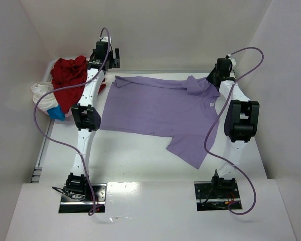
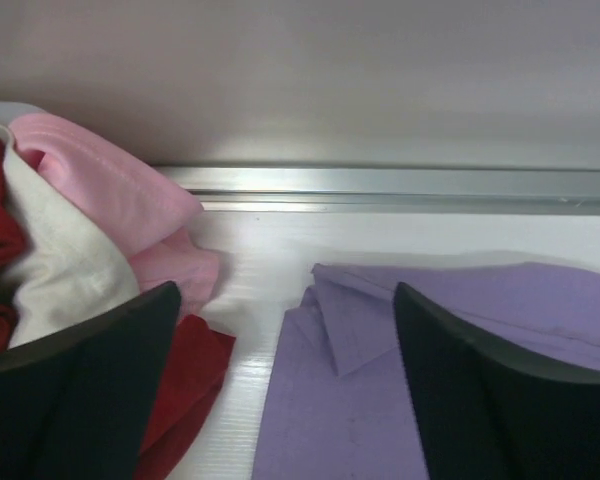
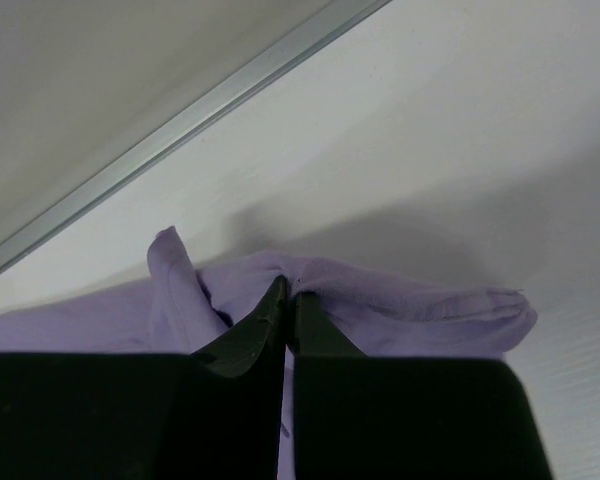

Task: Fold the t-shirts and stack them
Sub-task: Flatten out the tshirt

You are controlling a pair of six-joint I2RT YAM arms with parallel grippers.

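The lavender-purple t-shirt (image 1: 160,110) lies spread on the table, one sleeve hanging toward the near right. My right gripper (image 1: 214,76) is shut on a bunched fold of the purple shirt (image 3: 400,300) at its far right corner. My left gripper (image 1: 104,64) is open and empty, high over the shirt's far left corner (image 2: 380,330), one finger (image 2: 90,390) over the red cloth, the other finger (image 2: 500,390) over the purple. The red t-shirt (image 1: 69,80), the white t-shirt (image 1: 40,94) and the pale pink t-shirt (image 2: 110,190) lie heaped at the far left.
A metal rail (image 2: 400,185) runs along the table's far edge below the white back wall. White side walls close in left and right. A blue bit of cloth (image 1: 56,112) shows at the heap's near side. Purple cables loop off both arms.
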